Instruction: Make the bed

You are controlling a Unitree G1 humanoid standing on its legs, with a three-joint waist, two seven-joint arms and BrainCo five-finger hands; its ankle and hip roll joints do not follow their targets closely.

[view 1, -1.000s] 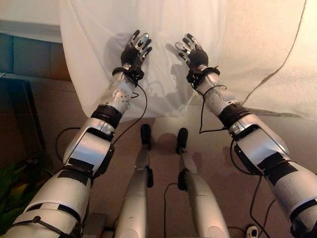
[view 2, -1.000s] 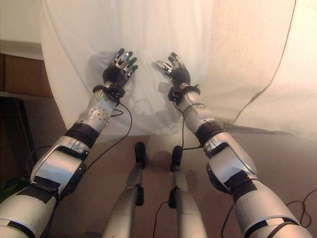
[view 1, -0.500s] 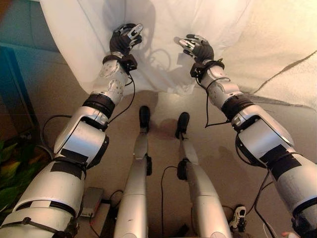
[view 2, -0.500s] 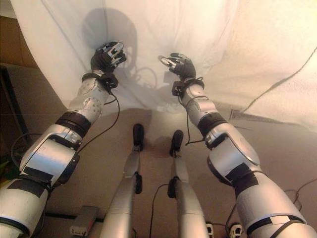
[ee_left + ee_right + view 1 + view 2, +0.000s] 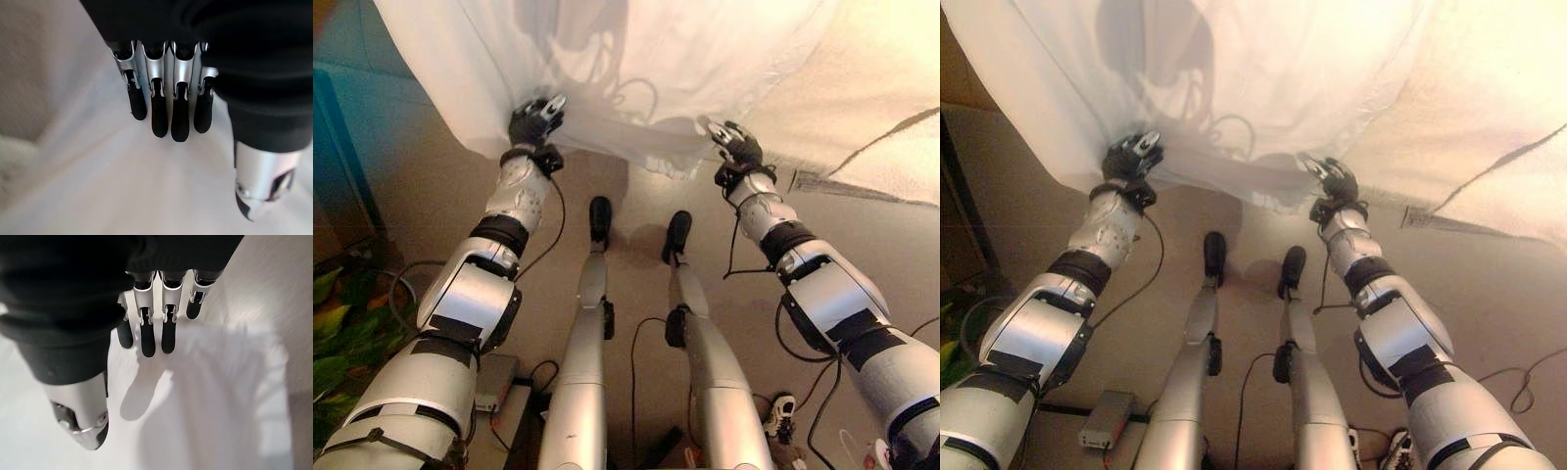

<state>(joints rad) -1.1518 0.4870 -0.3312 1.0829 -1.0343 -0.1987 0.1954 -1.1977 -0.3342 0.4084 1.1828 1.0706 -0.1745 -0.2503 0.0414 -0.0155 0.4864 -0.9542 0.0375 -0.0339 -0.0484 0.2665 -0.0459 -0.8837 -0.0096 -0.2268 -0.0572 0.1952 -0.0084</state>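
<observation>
A white sheet (image 5: 607, 59) hangs over the bed's side, its lower hem a little above the floor. A cream blanket (image 5: 886, 88) with a dark seam lies over it at the right. My left hand (image 5: 534, 121) is at the hem on the left, and its fingers (image 5: 166, 93) hang relaxed against the cloth with the thumb apart, holding nothing. My right hand (image 5: 736, 147) is at the hem further right. Its fingers (image 5: 151, 323) are straight over the white cloth, and nothing is pinched between them and the thumb.
Tan floor (image 5: 636, 196) runs below the hem. A dark piece of furniture (image 5: 333, 186) stands at the left, with green leaves (image 5: 333, 333) below it. A small grey box (image 5: 495, 382) lies on the floor near my left side.
Both hands have come down the sheet from its middle to its lower hem. The camera has tilted down, so more floor shows.
</observation>
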